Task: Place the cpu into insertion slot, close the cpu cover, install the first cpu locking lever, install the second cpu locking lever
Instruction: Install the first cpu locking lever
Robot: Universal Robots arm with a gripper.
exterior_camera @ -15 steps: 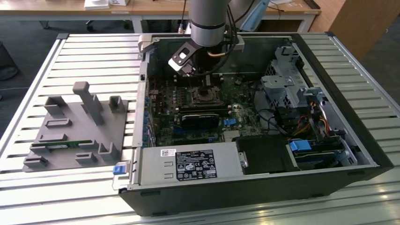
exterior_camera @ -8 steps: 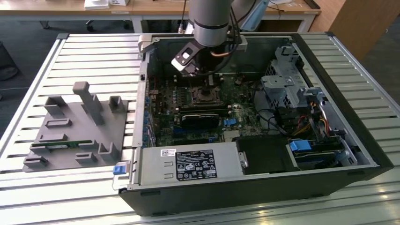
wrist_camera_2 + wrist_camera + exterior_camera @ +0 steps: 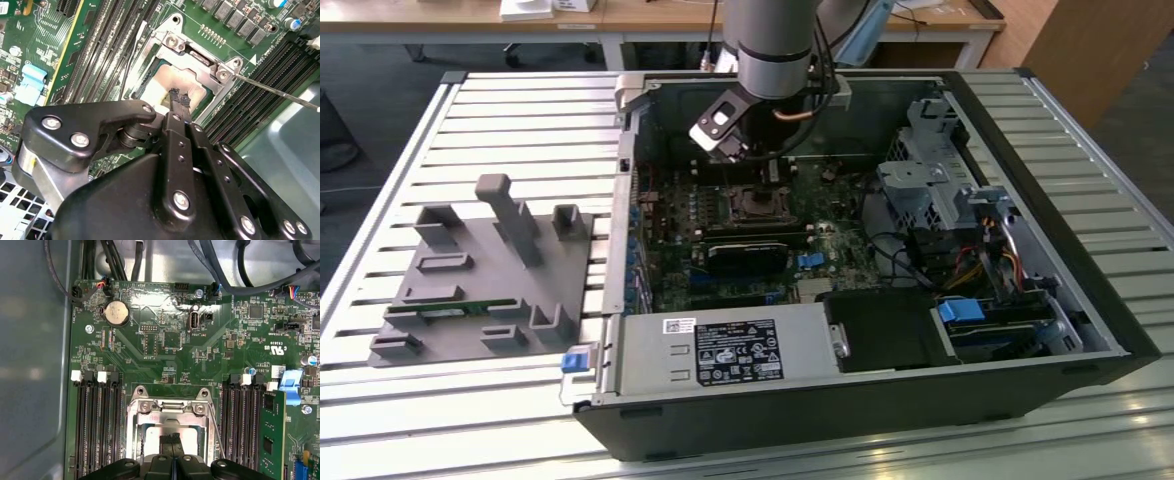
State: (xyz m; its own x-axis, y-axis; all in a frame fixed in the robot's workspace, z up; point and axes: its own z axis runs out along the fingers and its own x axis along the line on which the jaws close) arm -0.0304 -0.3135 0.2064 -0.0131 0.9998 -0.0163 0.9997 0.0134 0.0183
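Exterior view, left to right: grey fixture (image 3: 487, 270) on the slatted desk (image 3: 400, 120), then the open computer case (image 3: 854, 420) with the arm reaching in over the socket, drive bays (image 3: 947, 190) on the far side. Second wrist view: cpu (image 3: 165, 82) sits in the socket, pale top showing through the window of the cpu cover (image 3: 197, 60), which lies flat around it. End effector (image 3: 179, 97) has its fingers pressed together, nothing pinched, tips right on or just above the cpu top; can't tell if there's contact. Thin lever rod (image 3: 280, 92) sticks out from the socket corner across the memory slots (image 3: 250, 107).
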